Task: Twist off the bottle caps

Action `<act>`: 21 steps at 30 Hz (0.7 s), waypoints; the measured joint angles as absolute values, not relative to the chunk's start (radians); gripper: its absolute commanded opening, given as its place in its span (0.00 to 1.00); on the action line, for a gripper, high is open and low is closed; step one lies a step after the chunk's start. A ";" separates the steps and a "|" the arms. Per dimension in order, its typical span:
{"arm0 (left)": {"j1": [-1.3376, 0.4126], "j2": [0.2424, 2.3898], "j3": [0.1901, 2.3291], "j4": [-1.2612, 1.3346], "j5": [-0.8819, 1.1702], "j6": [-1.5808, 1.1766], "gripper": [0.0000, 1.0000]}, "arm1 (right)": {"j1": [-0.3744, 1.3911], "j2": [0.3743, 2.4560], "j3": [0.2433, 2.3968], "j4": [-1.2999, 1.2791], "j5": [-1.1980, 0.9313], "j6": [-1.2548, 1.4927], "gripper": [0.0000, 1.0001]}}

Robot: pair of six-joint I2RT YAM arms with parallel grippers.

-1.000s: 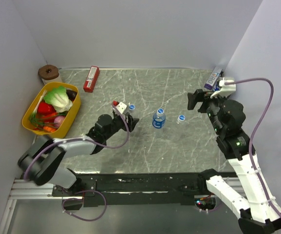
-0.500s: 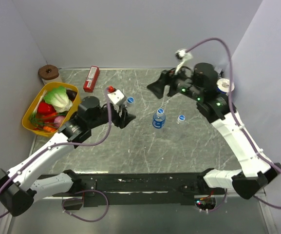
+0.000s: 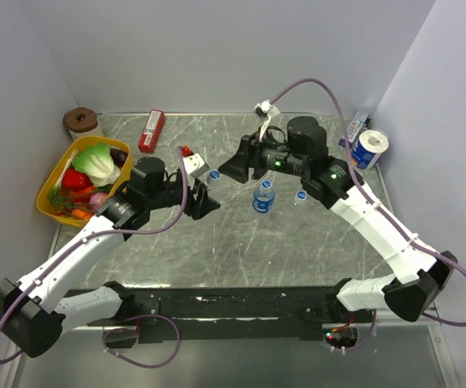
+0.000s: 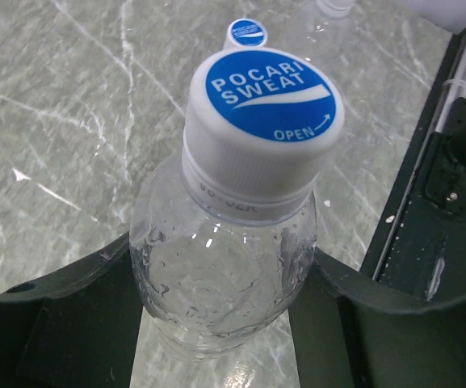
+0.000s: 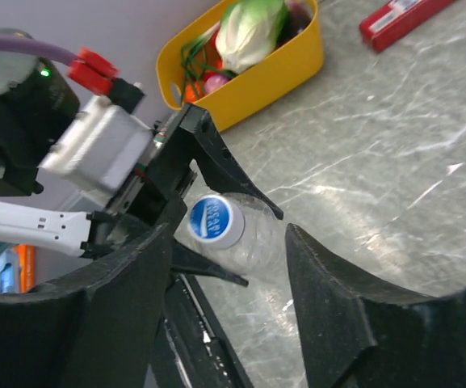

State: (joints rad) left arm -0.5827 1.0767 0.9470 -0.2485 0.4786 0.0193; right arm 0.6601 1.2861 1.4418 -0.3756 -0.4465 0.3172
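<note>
The grey-veined worktop [image 3: 241, 250] carries a yellow basket [image 5: 257, 90] at its left edge, a toilet roll [image 3: 369, 149] in the far right corner and a red box [image 3: 151, 131] by the far edge. All are well apart from the work and none obstructs. The left gripper [image 3: 203, 199] is clamped on the upper body of the first bottle [image 4: 216, 283], left of centre. The right gripper [image 5: 233, 242] stands spread, fingers not yet around the cap. A labelled bottle [image 3: 263, 199] and a third bottle [image 3: 300, 196] stand just to the right, near the right wrist — the likeliest obstruction. The first bottle looks light, thin-walled and bumpy, liable to dent or spin. Its cap [image 4: 259, 103], still on, looks stiff and ribbed — take hold at the rim.
</note>
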 measured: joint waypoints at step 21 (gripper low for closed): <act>-0.583 1.086 0.946 -0.229 0.537 -0.024 0.59 | 0.731 1.330 1.387 -0.289 -0.471 0.376 0.49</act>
State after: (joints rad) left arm -0.5827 1.0859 0.9463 -0.2291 0.5373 -0.0242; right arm 0.7315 1.3300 1.3869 -0.2893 -0.4713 0.3759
